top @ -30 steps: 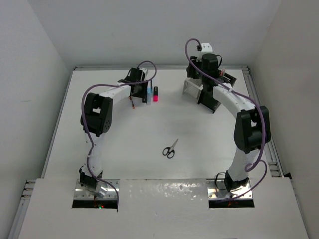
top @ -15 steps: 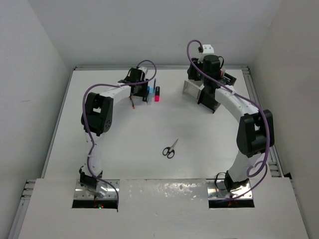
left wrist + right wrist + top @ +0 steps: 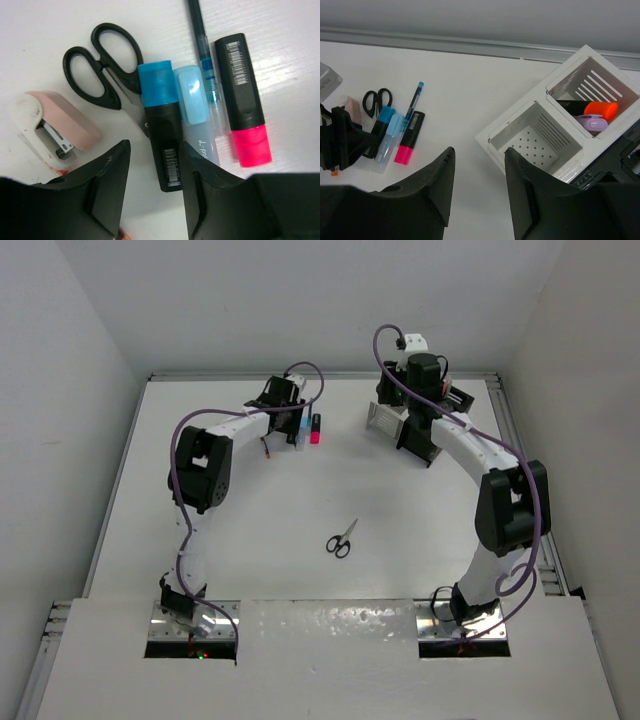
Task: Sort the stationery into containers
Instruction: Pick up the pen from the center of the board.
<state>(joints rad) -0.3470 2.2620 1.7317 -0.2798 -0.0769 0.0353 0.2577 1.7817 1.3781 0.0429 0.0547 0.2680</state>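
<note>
LEFT ARM AT THE MARKERS: The left claw (image 3: 155,150) stands open low over the worktop (image 3: 250,540). Its two black fingers (image 3: 107,185) straddle the bottom end of a blue-capped marker (image 3: 161,130); whether either finger touches the barrel cannot be told. At 3 o'clock of that marker, lying parallel in a tight row, are a light-blue marker (image 3: 194,110), a thin clear pen (image 3: 204,55) with teal bands and a black highlighter (image 3: 243,95) with a pink end. At 10 o'clock a pair of black-handled scissors (image 3: 100,65) lies with its blades disappearing beneath the blue-capped marker. At 9 o'clock a small pink-and-white stapler (image 3: 50,130) rests just apart. Seen from above, this cluster sits at 11 o'clock of the worktop's middle.

The right claw (image 3: 481,152) hangs open in the air with nothing between its fingers, near the white box (image 3: 490,132) at 1 o'clock of the worktop. The box's nearer compartment shows its perforated floor. The farther one holds an orange-capped marker (image 3: 600,109) with a lilac bar (image 3: 592,121) lying against it. A black box (image 3: 415,445) adjoins the white one at its 4 o'clock and is largely hidden under the right arm. A second pair of scissors (image 3: 341,538) lies alone near the worktop's middle, well apart from both claws.
</note>
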